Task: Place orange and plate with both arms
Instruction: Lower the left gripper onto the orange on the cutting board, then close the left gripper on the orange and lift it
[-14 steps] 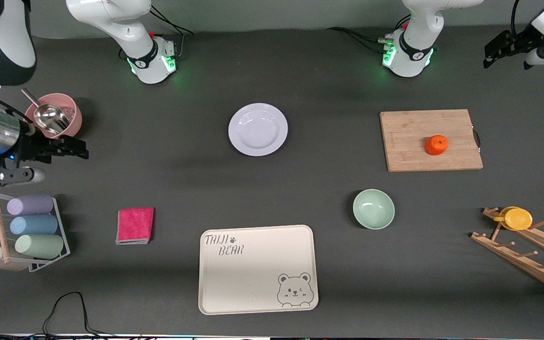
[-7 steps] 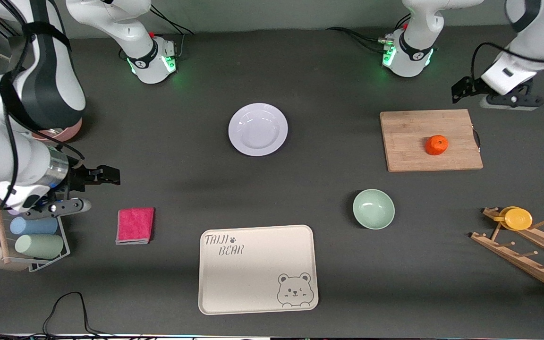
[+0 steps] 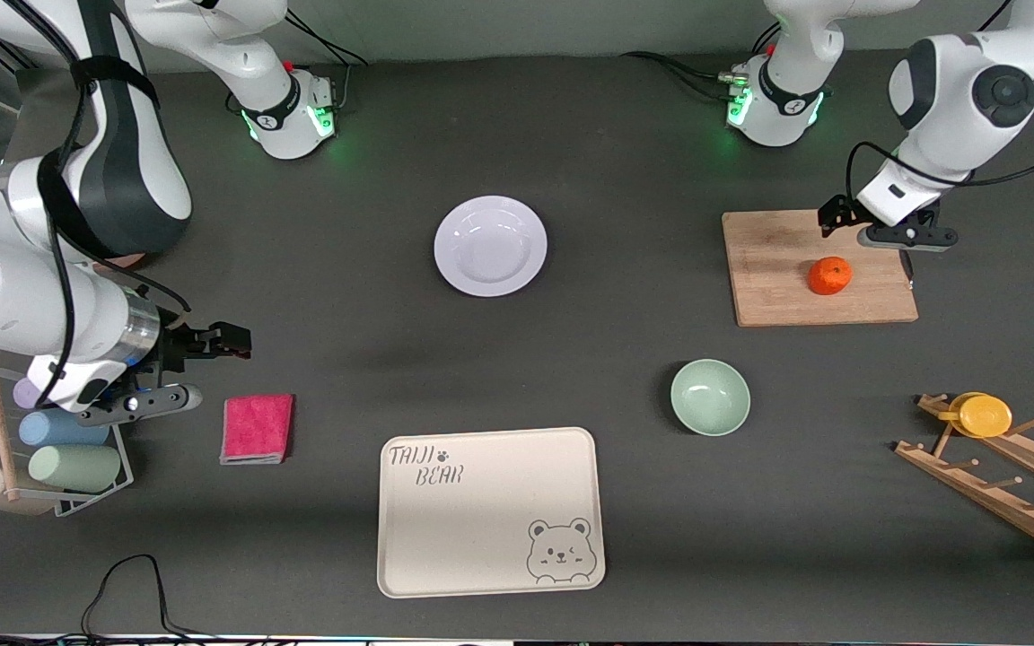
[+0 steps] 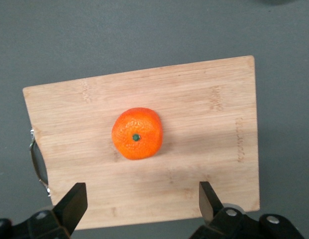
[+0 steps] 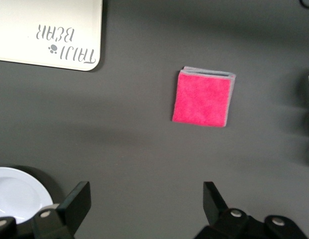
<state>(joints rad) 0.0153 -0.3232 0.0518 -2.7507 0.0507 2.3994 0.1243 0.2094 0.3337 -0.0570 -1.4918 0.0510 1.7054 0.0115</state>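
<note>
- Both arms have swung in from the table's ends since a second ago: the left gripper [image 3: 836, 215] now hangs over the cutting board [image 3: 777, 269], and the right gripper [image 3: 234, 341] has come down above bare table toward the right arm's end.
- The orange [image 3: 829, 275] sits on the cutting board, stem dimple up, close to the left gripper but untouched; in the left wrist view the orange [image 4: 137, 133] lies between the lines of the two spread fingers [image 4: 72, 204], apart from both.
- The left gripper's jaws stand wide apart and hold nothing.
- The plate [image 3: 490, 245] rests on the table between the two bases, well apart from the right gripper, whose jaws are also spread and empty.
- In the right wrist view only an edge of the plate [image 5: 17, 191] shows, cut off at the frame's corner; a pink cloth [image 5: 202, 97] lies flat near it and a corner of the bear tray [image 5: 54, 35] is visible.
- A green bowl [image 3: 710, 397] stands nearer the front camera than the cutting board.
- The right arm's body covers part of the cup rack [image 3: 59, 449] at its end of the table.
</note>
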